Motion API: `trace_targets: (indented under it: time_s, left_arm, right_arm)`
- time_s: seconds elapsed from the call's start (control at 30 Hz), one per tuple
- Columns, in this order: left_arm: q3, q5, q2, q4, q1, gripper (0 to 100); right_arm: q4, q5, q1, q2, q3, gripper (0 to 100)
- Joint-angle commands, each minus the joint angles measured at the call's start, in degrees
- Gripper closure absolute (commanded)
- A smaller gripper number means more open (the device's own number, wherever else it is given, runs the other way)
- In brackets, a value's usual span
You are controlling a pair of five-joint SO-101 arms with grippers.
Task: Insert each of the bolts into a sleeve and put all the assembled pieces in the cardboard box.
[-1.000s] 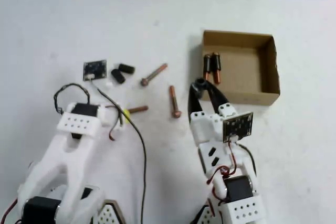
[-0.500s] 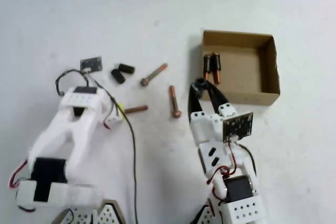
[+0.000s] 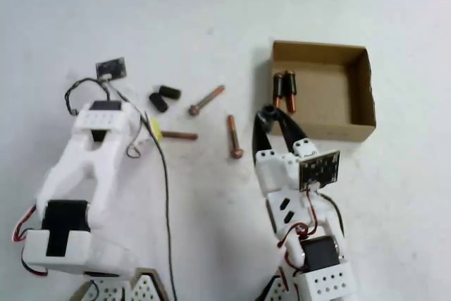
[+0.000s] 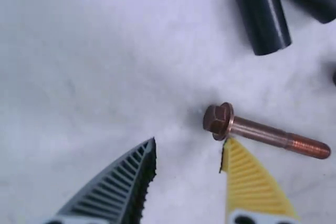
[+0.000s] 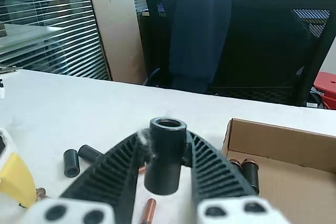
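My left gripper (image 4: 189, 142) is open just above the table; a copper bolt (image 4: 262, 132) lies with its head at the tip of the yellow finger (image 4: 252, 182), and two black sleeves (image 4: 261, 15) lie a little beyond. From above, that bolt (image 3: 180, 134) lies beside the left gripper (image 3: 150, 130), and two more bolts (image 3: 206, 100) (image 3: 233, 137) lie nearby. My right gripper (image 3: 267, 114) is shut on an upright black sleeve (image 5: 165, 156) next to the cardboard box (image 3: 356, 96). Two assembled pieces (image 3: 284, 91) lie in the box's near-left corner.
The left arm's black cable (image 3: 165, 195) trails across the table toward the front edge. A small circuit board (image 3: 110, 68) sticks out from the left arm's wrist. A dark office chair (image 5: 210, 35) stands behind the table's far edge.
The left arm has swung away from the front edge and to the left, and the bolt by its yellow finger has shifted a little with it. The right arm has kept still.
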Motion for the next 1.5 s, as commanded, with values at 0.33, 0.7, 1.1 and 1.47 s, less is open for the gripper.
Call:
trace_targets:
  time_s: [0.33,0.7,1.1,1.47]
  left_arm:
    - [-5.8,11.0,-0.1,1.8,3.1,78]
    - [-5.8,11.4,-0.1,1.6,8.4,78]
    - [-5.6,28.7,0.0,1.6,9.8,78]
    - [-3.1,36.4,2.5,-5.3,9.6,78]
  right_arm:
    - [0.0,0.7,0.7,-0.8,0.5,98.1]
    - [0.0,0.7,0.7,-0.8,0.5,98.1]
    - [0.0,0.7,0.8,-0.8,0.5,98.1]
    - [0.0,0.7,0.8,-0.8,0.5,98.1]
